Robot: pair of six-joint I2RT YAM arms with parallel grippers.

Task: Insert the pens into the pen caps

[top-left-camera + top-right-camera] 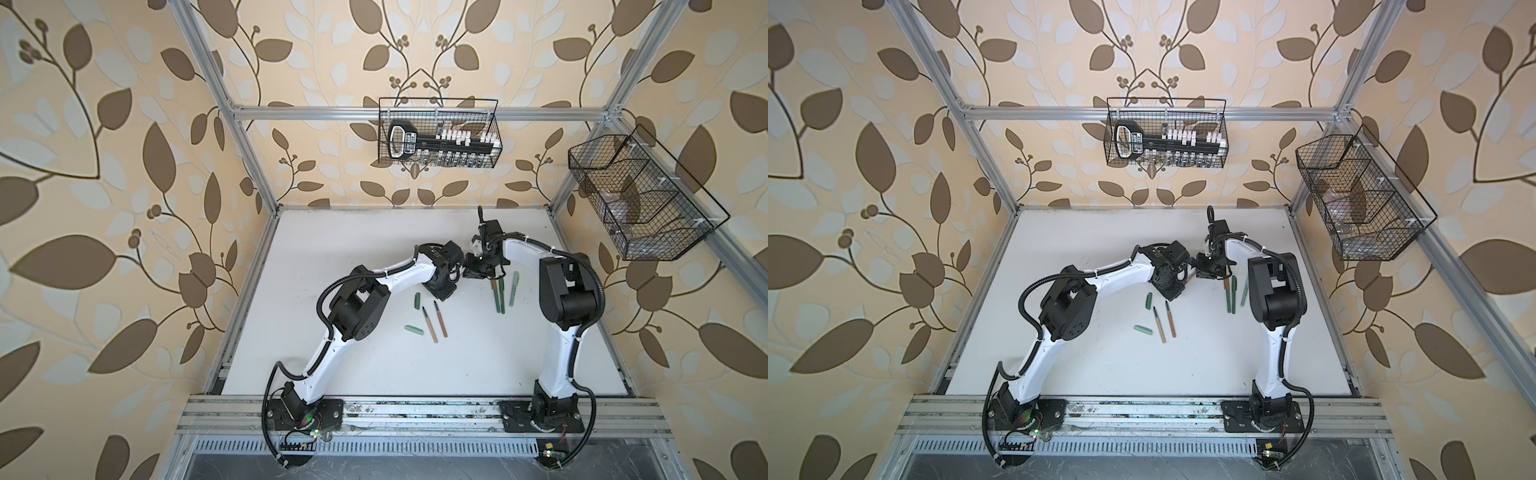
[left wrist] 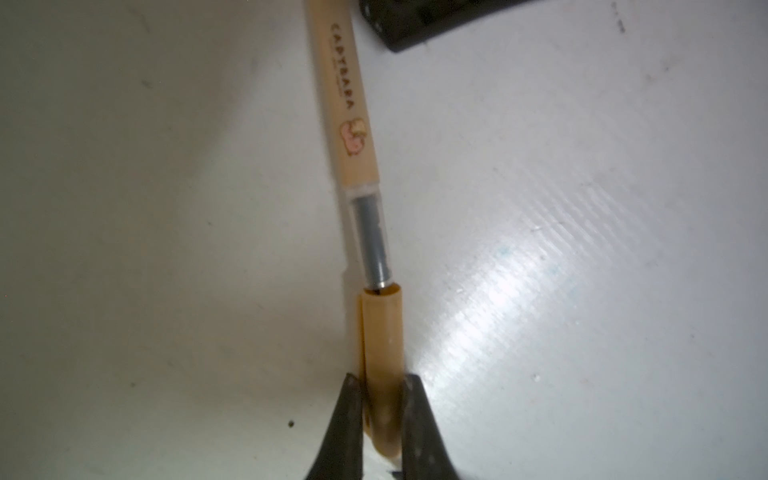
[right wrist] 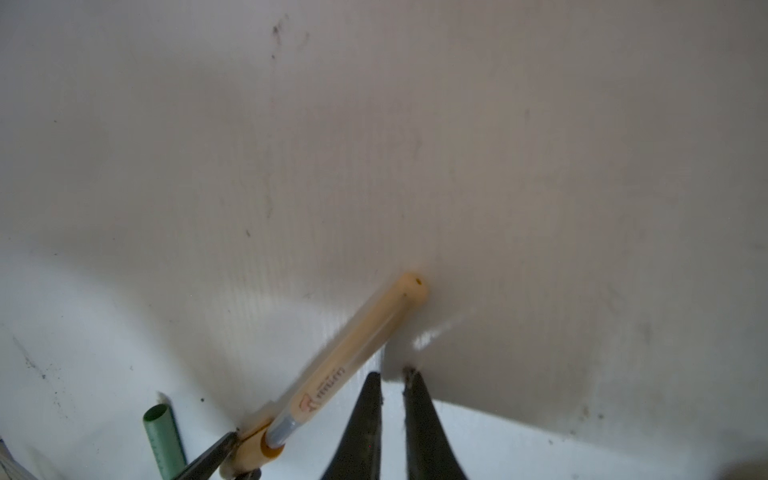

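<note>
I am clamping the tan cap point(image 2: 382, 328) in my left gripper point(image 2: 381, 386) with the tan pen point(image 2: 353, 108) poking into its mouth, my right gripper point(image 3: 392, 374) hanging closed and empty.

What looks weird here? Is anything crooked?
The tan pen is only tip-deep in the tan cap held by the left claw, slightly crooked, its grey neck bare. The right claw grips nothing; the pen sticks out beside it.
</note>
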